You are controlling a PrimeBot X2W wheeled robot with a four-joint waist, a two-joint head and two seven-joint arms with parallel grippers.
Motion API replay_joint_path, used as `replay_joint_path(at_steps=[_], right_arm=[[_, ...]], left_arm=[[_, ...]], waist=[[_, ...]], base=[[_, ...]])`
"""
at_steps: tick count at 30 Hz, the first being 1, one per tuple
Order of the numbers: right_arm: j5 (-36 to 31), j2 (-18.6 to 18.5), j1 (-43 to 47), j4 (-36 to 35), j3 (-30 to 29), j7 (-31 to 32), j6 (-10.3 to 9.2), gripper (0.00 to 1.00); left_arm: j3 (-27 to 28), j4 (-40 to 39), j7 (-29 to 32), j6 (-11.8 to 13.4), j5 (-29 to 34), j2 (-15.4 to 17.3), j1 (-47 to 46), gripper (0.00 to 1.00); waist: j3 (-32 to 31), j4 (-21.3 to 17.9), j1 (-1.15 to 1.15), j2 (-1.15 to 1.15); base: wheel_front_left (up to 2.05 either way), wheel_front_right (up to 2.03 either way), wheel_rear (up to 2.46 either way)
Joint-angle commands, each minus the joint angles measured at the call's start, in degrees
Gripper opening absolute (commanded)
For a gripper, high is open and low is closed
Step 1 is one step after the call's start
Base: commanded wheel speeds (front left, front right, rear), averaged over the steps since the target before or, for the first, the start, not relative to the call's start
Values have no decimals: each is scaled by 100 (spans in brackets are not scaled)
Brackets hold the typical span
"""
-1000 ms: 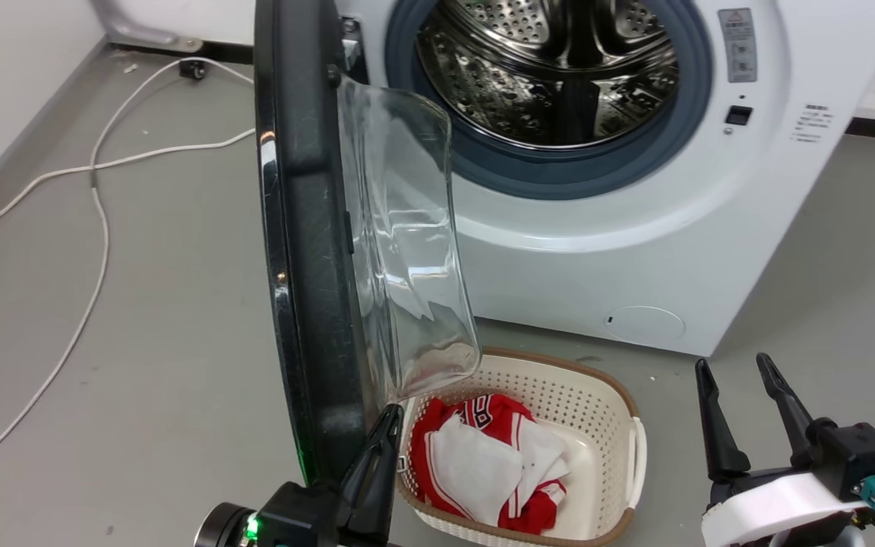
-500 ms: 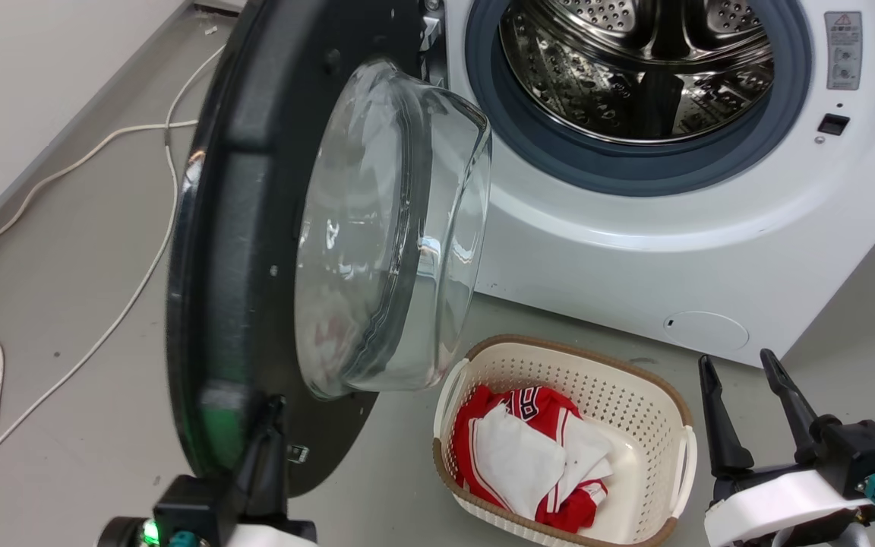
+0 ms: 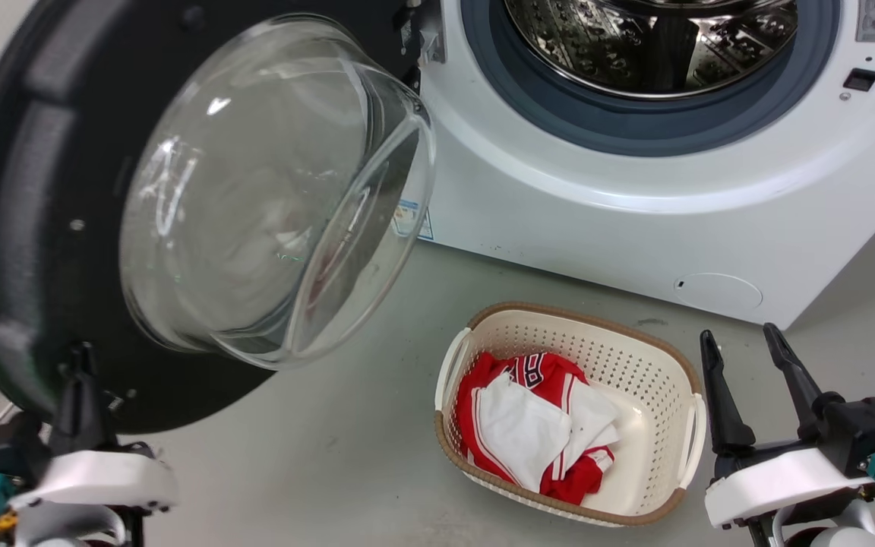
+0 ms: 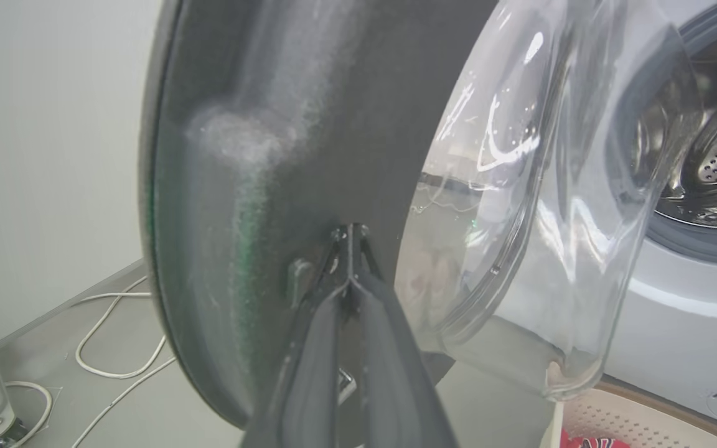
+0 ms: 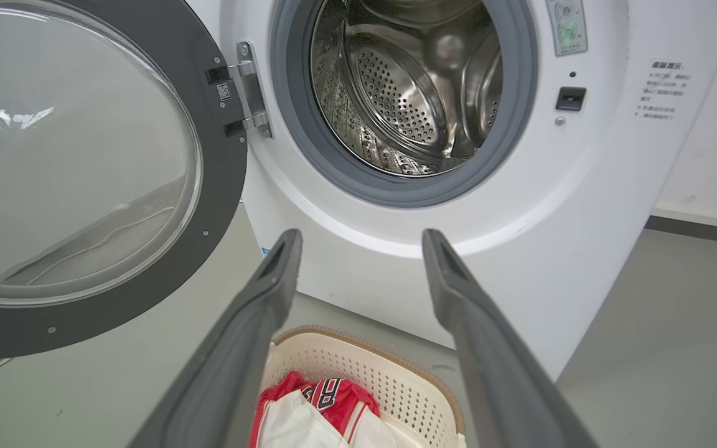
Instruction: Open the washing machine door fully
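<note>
The washing machine door [image 3: 27,190], a black disc with a bulging glass bowl [image 3: 255,190], stands swung far out to the left of the white washing machine [image 3: 635,205] on its hinge [image 5: 249,87]. My left gripper [image 3: 82,361] is shut, its tips pressed against the door's inner face near the low rim. The left wrist view shows the closed left gripper [image 4: 349,235] touching the dark door [image 4: 284,155] beside a small latch. My right gripper [image 3: 736,334] hangs open at the lower right, well away from the door. The right wrist view shows the right gripper [image 5: 361,236] holding nothing, facing the steel drum [image 5: 408,93].
A cream perforated basket [image 3: 582,317] with red and white clothes [image 3: 529,418] stands on the grey floor before the machine, between my two arms. A white cable [image 4: 116,373] lies on the floor left of the door, near the wall.
The door has swung much further open to the left, from edge-on to showing its inner face. My left gripper has moved left with it. The head view has shifted; the right gripper stays put.
</note>
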Motion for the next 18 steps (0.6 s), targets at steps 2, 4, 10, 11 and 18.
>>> replay_joint_path(at_steps=[2,4,10,11,18], right_arm=[[-47,7,-137,-35,-9,5,-4,100],[-74,8,-152,-50,-13,7,-4,100],[-119,8,-234,-80,-25,31,-4,100],[-125,8,-241,-79,-29,33,-4,100],[-133,8,-310,-73,-59,20,-4,100]], left_arm=[[243,309,-152,-65,-139,120,-245,0],[404,544,-242,-114,-224,182,-416,0],[910,1251,-412,-277,-411,475,-909,0],[982,1362,-431,-323,-447,528,-982,0],[1402,2035,-483,-596,-367,709,-1444,0]], waist=[[104,-56,-1,0],[169,-79,-1,0],[304,-155,-1,0],[319,-165,-1,0],[335,-247,-1,0]], base=[[0,0,0],[0,0,0],[0,0,0],[0,0,0],[0,0,0]])
